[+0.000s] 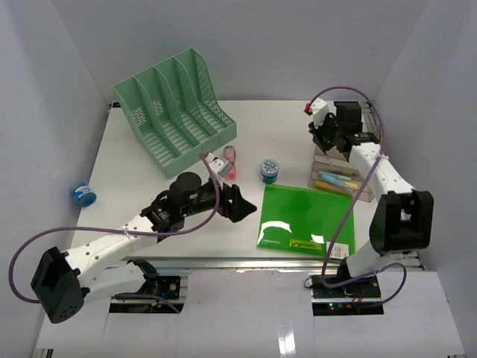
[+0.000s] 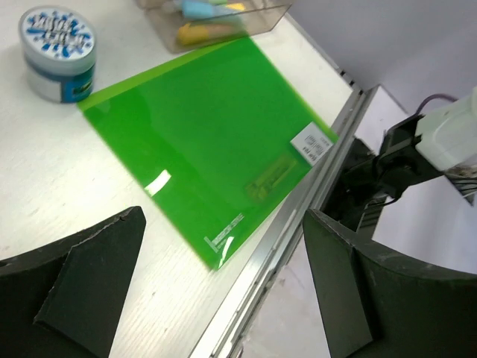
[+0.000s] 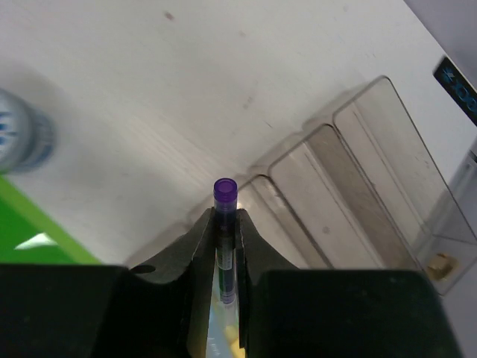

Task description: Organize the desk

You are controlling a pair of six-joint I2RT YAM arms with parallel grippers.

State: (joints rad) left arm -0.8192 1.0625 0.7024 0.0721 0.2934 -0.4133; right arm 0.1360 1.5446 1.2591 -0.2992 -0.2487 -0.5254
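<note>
The white desk (image 1: 283, 127) has a silver rail (image 2: 298, 216) along its front edge. A green folder (image 1: 305, 220) lies flat at the front right, also in the left wrist view (image 2: 201, 127). My left gripper (image 1: 240, 203) is open and empty just left of the folder, well above the desk (image 2: 223, 224). My right gripper (image 1: 328, 138) is shut on a purple-capped pen (image 3: 225, 192) and holds it above a clear plastic organizer (image 3: 350, 186) at the back right (image 1: 339, 175), which holds several markers.
A mint green file rack (image 1: 175, 108) stands at the back left. A pink item and a blue-and-white round tin (image 1: 269, 170) sit mid-desk. A blue roll (image 1: 83, 194) lies at the desk's left edge.
</note>
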